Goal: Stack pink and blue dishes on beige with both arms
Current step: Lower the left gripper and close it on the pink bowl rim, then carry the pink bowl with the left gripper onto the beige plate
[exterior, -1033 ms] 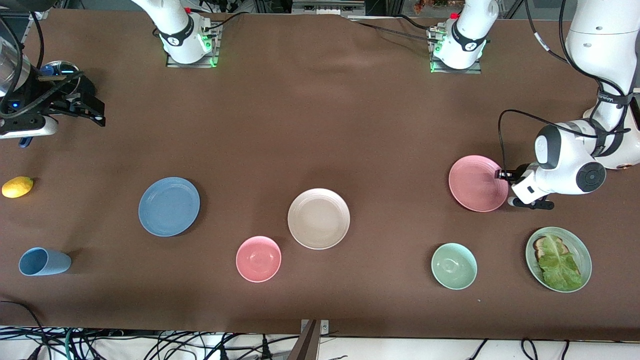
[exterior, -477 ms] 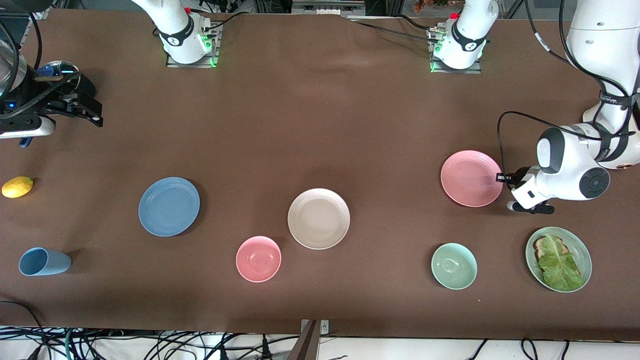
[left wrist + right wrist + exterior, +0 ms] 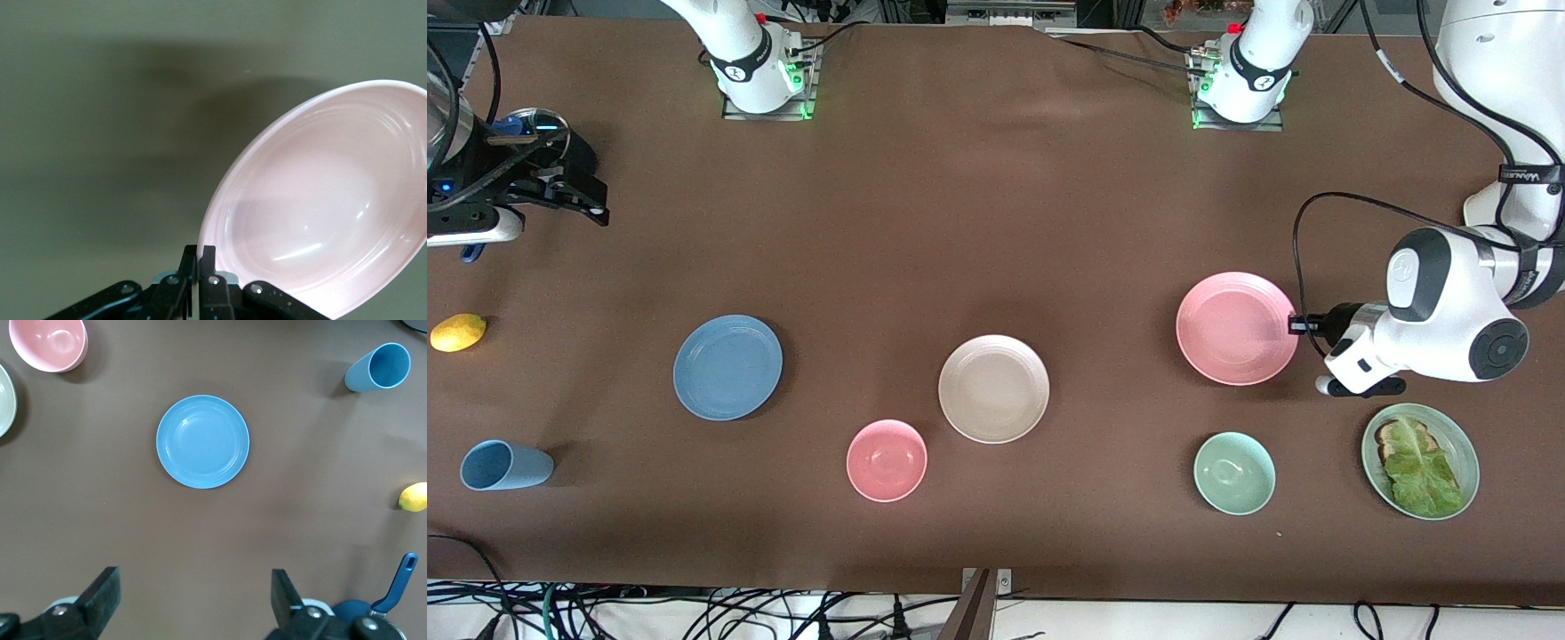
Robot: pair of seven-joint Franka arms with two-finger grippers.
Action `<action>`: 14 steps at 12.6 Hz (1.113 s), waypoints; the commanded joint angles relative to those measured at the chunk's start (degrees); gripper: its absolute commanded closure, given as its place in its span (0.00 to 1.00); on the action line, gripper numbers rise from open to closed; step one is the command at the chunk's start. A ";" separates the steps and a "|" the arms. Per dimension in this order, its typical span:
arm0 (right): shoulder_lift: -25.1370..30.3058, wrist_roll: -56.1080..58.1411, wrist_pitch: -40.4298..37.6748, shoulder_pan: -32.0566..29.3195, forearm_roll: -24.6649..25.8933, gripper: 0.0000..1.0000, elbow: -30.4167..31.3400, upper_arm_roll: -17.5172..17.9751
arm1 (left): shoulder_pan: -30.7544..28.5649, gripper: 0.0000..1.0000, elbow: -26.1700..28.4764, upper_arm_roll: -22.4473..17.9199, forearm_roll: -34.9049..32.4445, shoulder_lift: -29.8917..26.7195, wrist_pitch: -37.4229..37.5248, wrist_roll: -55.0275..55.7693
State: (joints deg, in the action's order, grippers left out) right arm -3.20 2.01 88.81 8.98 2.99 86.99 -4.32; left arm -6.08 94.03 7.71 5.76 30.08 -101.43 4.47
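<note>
Left gripper (image 3: 1296, 325) now carries the pink plate (image 3: 1234, 328) clamped by its rim, off the table, shifted from the left arm's end toward the beige plate (image 3: 993, 388). Plate looks bigger and more tilted than a second ago. Left arm's wrist follows along.

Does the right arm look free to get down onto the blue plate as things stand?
Probably yes: the right tool hangs open, the blue plate lies bare in its view, nothing between.

From the front I get even, bright overhead light; shadows fall soft toward 3 o'clock of the blue plate but toward 9 o'clock of the green bowl. The left wrist view is dim, with glare streaks on the pink plate (image 3: 320, 200) and a broad blurred shadow on the counter (image 3: 100, 133).
</note>
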 commanded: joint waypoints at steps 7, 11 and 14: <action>-0.06 -0.69 0.23 -0.90 0.43 0.00 -0.16 -0.25 | 11.07 1.00 -15.53 7.50 8.48 9.72 -3.40 26.53; -0.23 -0.87 0.31 -1.34 0.52 0.00 -0.16 -0.25 | 17.67 1.00 -15.81 7.41 8.39 13.42 -17.36 34.53; -0.32 -0.78 0.84 -1.25 0.88 0.00 -0.25 -0.16 | 22.94 1.00 -15.81 7.24 8.30 16.32 -26.26 40.87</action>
State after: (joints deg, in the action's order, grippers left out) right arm -3.46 2.01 89.07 7.94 3.09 87.01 -4.80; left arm 13.86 80.75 15.63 13.04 44.24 -125.29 42.29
